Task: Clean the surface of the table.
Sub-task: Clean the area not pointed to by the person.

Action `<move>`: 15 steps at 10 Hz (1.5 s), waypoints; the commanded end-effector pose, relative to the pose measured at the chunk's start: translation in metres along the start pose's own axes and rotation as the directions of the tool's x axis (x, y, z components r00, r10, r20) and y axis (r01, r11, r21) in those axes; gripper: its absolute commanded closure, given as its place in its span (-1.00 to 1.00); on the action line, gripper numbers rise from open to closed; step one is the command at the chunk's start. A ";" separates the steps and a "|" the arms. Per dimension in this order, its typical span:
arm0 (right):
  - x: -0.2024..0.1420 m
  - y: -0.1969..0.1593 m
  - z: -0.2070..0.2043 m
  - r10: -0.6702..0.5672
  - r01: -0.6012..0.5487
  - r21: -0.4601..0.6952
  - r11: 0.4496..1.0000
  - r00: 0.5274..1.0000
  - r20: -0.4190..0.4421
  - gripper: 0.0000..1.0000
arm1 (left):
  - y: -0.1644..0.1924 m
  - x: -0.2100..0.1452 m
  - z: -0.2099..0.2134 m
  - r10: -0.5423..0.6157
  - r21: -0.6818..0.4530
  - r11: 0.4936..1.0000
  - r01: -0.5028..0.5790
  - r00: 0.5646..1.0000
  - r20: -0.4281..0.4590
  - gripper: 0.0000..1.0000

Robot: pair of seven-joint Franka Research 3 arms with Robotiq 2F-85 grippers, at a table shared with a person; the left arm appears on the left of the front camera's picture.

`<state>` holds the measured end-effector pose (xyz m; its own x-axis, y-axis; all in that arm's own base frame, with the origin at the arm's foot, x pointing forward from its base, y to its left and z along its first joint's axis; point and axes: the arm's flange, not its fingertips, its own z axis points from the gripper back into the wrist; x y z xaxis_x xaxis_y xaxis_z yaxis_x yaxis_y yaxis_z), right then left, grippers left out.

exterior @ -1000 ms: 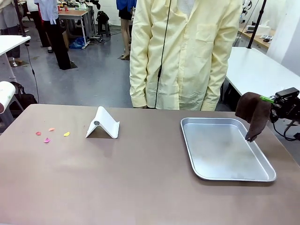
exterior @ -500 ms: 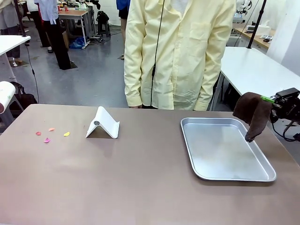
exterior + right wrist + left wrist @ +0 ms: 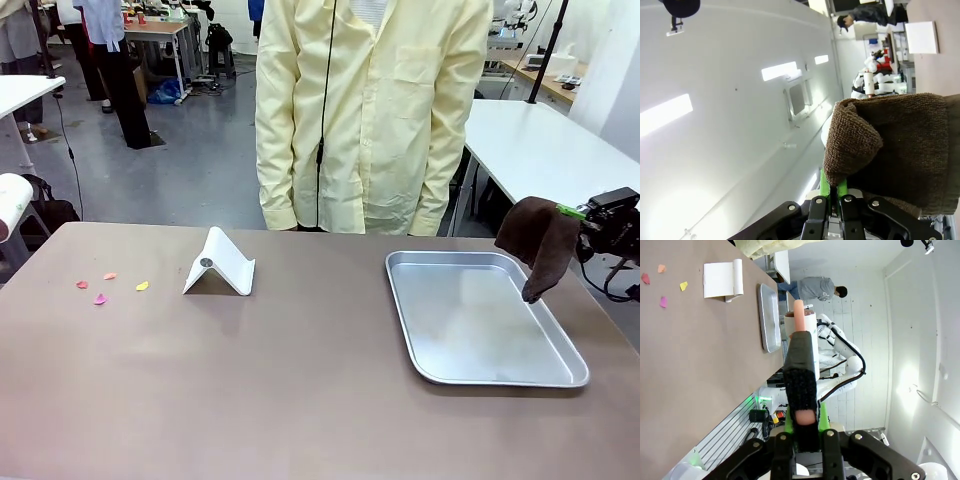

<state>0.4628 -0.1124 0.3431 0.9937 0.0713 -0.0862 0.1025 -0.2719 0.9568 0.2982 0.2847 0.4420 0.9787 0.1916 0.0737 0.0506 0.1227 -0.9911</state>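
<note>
Beside the tray (image 3: 470, 320), right claw (image 3: 572, 213) still clamps the brown cloth (image 3: 540, 245); the person (image 3: 370, 110) edged leftward.

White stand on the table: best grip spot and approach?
Probably best to take the stand by its top ridge, from above, jaws across the two sloping faces. It sits tent-like on the table, narrowest at the ridge and wider at its base.

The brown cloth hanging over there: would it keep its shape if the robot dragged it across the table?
Probably not: the cloth droops in soft folds from the right gripper, so it looks floppy. Its looped, towel-like surface suggests it would grip rather than slide. It seems light, hanging from a single pinch.
</note>
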 end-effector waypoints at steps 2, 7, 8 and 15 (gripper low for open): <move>-0.002 0.003 -0.001 0.018 -0.018 0.014 1.000 1.000 -0.012 0.89 | -0.005 -0.002 -0.001 0.009 0.003 1.000 -0.009 1.000 0.002 1.00; -0.002 0.003 -0.001 0.018 -0.018 0.014 1.000 1.000 -0.012 0.89 | -0.005 -0.002 -0.001 0.009 0.003 1.000 -0.009 1.000 0.002 1.00; -0.002 0.003 -0.001 0.018 -0.018 0.014 1.000 1.000 -0.012 0.89 | -0.005 -0.002 -0.001 0.009 0.003 1.000 -0.009 1.000 0.002 1.00; -0.002 0.003 -0.001 0.018 -0.018 0.014 1.000 1.000 -0.012 0.89 | 0.006 0.042 -0.061 -0.051 0.454 0.885 -0.097 0.952 0.302 0.60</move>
<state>0.4627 -0.1124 0.3432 0.9937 0.0715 -0.0861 0.1025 -0.2723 0.9567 0.3510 0.2514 0.4368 0.8887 0.4305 0.1578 -0.0885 0.4988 -0.8622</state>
